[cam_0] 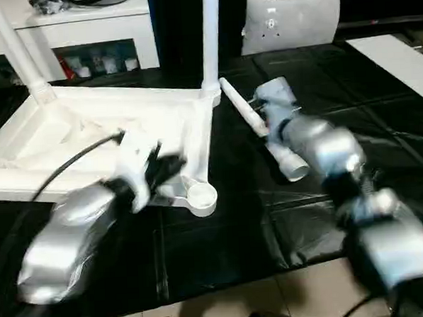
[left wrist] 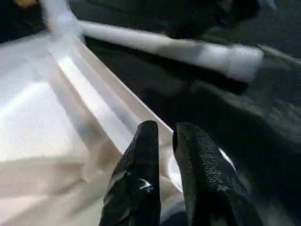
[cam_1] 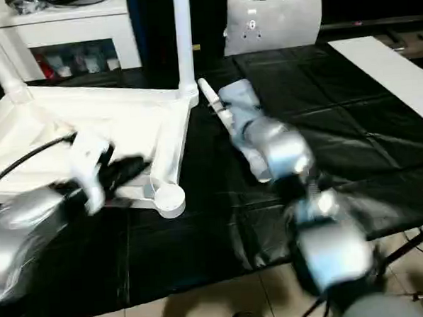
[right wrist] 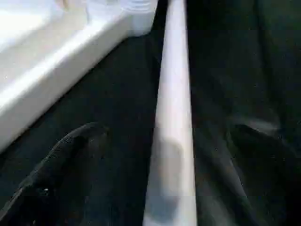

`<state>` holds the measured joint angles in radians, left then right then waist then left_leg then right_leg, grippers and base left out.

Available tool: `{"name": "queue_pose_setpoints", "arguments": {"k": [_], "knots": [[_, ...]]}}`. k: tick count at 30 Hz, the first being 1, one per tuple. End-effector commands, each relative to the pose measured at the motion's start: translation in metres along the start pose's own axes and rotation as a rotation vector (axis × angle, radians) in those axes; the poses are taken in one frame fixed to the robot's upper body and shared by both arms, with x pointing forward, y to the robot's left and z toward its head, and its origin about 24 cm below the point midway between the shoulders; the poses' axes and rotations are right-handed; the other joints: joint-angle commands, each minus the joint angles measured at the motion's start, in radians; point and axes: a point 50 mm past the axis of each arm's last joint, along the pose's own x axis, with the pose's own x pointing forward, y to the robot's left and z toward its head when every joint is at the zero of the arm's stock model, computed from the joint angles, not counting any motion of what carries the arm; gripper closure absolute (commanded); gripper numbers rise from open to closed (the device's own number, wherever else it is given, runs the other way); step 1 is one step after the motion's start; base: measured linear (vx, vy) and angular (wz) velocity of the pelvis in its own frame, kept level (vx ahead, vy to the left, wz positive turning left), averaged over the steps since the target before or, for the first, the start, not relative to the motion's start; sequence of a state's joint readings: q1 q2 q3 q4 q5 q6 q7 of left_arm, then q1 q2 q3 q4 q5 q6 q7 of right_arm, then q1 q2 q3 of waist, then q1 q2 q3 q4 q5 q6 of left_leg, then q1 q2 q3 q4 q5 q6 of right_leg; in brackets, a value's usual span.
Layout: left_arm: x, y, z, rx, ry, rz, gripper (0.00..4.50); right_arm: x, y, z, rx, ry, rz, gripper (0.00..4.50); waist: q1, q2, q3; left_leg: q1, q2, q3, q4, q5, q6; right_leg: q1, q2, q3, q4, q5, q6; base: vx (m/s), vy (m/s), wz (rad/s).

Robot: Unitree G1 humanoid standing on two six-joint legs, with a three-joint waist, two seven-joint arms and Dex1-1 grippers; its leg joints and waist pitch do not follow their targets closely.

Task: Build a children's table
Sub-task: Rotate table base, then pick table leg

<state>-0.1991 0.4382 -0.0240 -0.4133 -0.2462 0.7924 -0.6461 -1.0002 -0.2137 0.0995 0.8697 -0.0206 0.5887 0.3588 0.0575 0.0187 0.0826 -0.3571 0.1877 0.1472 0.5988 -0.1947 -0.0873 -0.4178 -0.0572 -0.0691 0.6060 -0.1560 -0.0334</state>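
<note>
Black matting carries the upturned tabletop [cam_0: 90,136]; right gripper [right wrist: 155,155], spread wide over the loose leg [right wrist: 173,117], might nudge it rolling, while the left gripper [left wrist: 167,155], nearly pinched on nothing, hovers at the near socket [cam_0: 201,196].

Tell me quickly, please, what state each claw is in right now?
Left claw: nearly shut, holding nothing, over the tabletop near its corner socket.
Right claw: open, straddling the loose leg on the black mat, not yet gripping it.

Legible text, labels, brands, numbers, signs: none that I can read on anything from my remote station.
</note>
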Motion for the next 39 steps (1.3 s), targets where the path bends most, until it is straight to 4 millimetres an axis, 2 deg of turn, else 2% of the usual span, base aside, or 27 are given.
{"name": "queue_pose_setpoints", "arguments": {"k": [1, 5, 9, 13, 14, 18, 23, 28, 33, 39], "knots": [[-0.002, -0.007, 0.004, 0.010, 0.003, -0.046, 3.59, 0.001, -0.003, -0.005, -0.026, 0.056, 0.003, 0.00, 0.001, 0.009, -0.070, -0.004, 0.023, 0.001, -0.063, -0.205, 0.008, 0.062, -0.065, 0.044, -0.057, -0.238, -0.228, 0.000, 0.000, 0.00], [-0.007, -0.013, 0.006, 0.010, 0.020, -0.081, 3.59, 0.004, -0.009, -0.009, -0.022, 0.116, -0.003, 0.00, 0.001, 0.007, -0.065, -0.004, 0.023, 0.003, -0.062, -0.226, 0.010, 0.058, -0.067, 0.044, -0.060, -0.281, -0.232, 0.000, 0.000, 0.00], [-0.009, -0.017, 0.009, 0.018, 0.040, -0.109, 3.59, 0.006, -0.007, -0.020, 0.091, 0.183, 0.039, 0.00, 0.002, 0.007, -0.060, -0.002, 0.023, 0.002, -0.064, -0.267, 0.007, 0.054, -0.067, 0.043, -0.066, -0.347, -0.204, 0.000, 0.000, 0.00], [-0.008, -0.018, 0.010, 0.030, 0.051, -0.104, 3.59, 0.007, -0.004, -0.026, 0.166, 0.200, 0.070, 0.00, 0.003, 0.004, -0.064, -0.005, 0.023, 0.003, -0.064, -0.240, 0.010, 0.057, -0.067, 0.044, -0.064, -0.324, -0.202, 0.000, 0.000, 0.00], [-0.009, -0.017, 0.010, 0.030, 0.055, -0.100, 3.56, 0.007, -0.003, -0.027, 0.197, 0.199, 0.086, 0.30, 0.003, 0.008, -0.063, -0.005, 0.023, 0.001, -0.064, -0.241, 0.010, 0.056, -0.067, 0.043, -0.062, -0.323, -0.207, 0.000, 0.000, 0.00], [-0.010, -0.018, 0.009, 0.026, 0.066, -0.105, 3.56, 0.008, 0.004, -0.029, 0.281, 0.206, 0.142, 0.70, 0.004, 0.006, -0.066, -0.007, 0.023, 0.002, -0.063, -0.231, 0.014, 0.058, -0.066, 0.041, -0.061, -0.301, -0.219, 0.000, 0.000, 0.00], [-0.010, -0.020, 0.008, 0.030, 0.078, -0.117, 3.56, 0.009, 0.006, -0.040, 0.286, 0.250, 0.144, 1.00, 0.007, 0.007, -0.065, -0.009, 0.025, 0.003, -0.063, -0.219, 0.014, 0.056, -0.068, 0.041, -0.061, -0.306, -0.221, 0.000, 0.000, 0.00], [-0.012, -0.023, 0.007, 0.028, 0.096, -0.140, 3.56, 0.009, 0.003, -0.050, 0.318, 0.270, 0.124, 1.43, 0.008, 0.008, -0.063, -0.007, 0.025, 0.002, -0.064, -0.245, 0.005, 0.054, -0.069, 0.041, -0.062, -0.332, -0.212, 0.000, 0.000, 0.00], [-0.013, -0.024, 0.006, 0.018, 0.104, -0.152, 3.56, 0.008, 0.000, -0.051, 0.327, 0.269, 0.113, 1.74, 0.007, 0.007, -0.062, -0.007, 0.023, 0.002, -0.065, -0.254, 0.003, 0.053, -0.068, 0.040, -0.065, -0.355, -0.202, 0.000, 0.000, 0.00], [-0.014, -0.028, 0.007, 0.017, 0.101, -0.209, 3.56, 0.008, -0.004, -0.046, 0.363, 0.224, 0.098, 2.32, 0.008, 0.010, -0.065, -0.007, 0.023, 0.002, -0.063, -0.246, 0.002, 0.054, -0.068, 0.040, -0.063, -0.332, -0.209, 0.000, 0.000, 0.00]]}}
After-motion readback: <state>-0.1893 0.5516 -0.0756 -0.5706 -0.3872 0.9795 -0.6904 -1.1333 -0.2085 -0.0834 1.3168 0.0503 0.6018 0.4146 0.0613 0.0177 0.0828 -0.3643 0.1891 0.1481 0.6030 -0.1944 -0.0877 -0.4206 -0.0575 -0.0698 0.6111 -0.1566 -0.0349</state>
